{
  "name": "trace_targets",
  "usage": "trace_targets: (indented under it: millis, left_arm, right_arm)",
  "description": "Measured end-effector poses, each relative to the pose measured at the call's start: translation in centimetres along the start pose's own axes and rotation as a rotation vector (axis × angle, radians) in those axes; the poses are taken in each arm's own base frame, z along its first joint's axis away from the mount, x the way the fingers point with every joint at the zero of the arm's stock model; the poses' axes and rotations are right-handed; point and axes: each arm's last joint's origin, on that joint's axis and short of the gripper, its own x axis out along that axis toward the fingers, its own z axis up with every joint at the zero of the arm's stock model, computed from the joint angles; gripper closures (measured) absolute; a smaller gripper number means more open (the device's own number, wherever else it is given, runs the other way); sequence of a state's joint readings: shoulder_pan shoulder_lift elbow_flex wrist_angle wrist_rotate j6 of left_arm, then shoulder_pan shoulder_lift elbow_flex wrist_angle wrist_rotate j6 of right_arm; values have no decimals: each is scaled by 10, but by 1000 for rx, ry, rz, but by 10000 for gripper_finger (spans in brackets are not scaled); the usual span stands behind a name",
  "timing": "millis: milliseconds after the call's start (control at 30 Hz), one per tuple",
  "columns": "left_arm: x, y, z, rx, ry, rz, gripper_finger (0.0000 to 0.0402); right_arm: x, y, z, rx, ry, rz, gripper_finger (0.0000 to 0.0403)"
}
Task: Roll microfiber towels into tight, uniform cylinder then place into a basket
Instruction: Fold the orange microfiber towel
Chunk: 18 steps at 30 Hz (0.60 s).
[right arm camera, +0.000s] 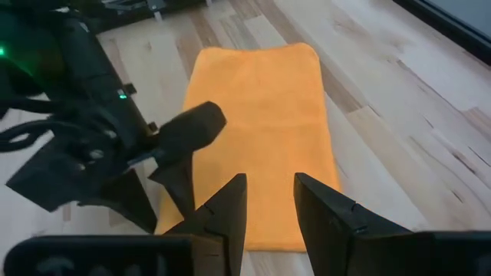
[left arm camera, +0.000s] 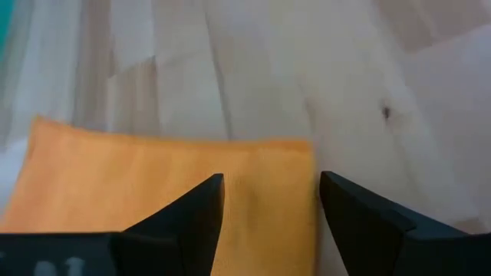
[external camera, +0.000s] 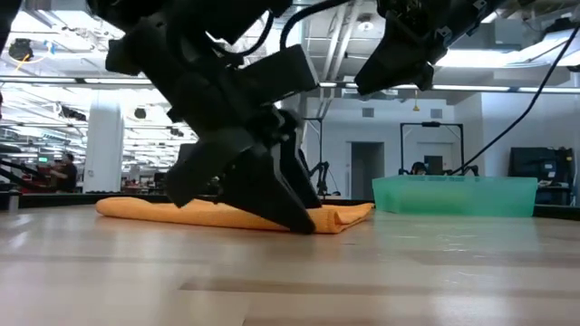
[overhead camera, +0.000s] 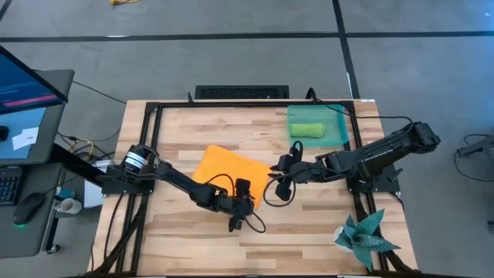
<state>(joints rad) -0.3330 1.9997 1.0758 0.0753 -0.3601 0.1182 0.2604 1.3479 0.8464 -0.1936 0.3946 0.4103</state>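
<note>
The orange towel [overhead camera: 228, 168] lies flat on the table's middle, its right end doubled over in the low view [external camera: 349, 217]. My left gripper [left arm camera: 270, 192] is open and low at the towel's near right corner [left arm camera: 303, 149]. One finger is over the cloth and the other just past its edge. My right gripper [right arm camera: 270, 195] is open and empty, raised above the towel's right end [external camera: 399, 68]. The lime green towel [overhead camera: 306, 129] lies rolled in the teal basket [overhead camera: 336, 123] at the far right. My left gripper comes slanting down from the table's near left side. Its fingertips [external camera: 304, 222] reach table height at the orange towel's near right corner. I cannot tell whether they touch the cloth.
A dark teal spiky plant stands at the table's near right corner. A black frame [overhead camera: 154, 116] runs along the table's edges. Bare wood shows along the near side [overhead camera: 293, 232].
</note>
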Motion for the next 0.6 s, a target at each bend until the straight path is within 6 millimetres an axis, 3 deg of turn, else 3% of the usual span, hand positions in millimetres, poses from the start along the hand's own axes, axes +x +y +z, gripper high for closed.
trace_targets:
  millis: [267,600]
  left_arm:
    - [9,6,-6,-49,28,-53,214]
    - [7,-1,-8,40,42,-154,359]
  right_arm:
    - [0,0,-1,-7,12,-4,272]
    - [-5,4,-17,-93,127,-21,272]
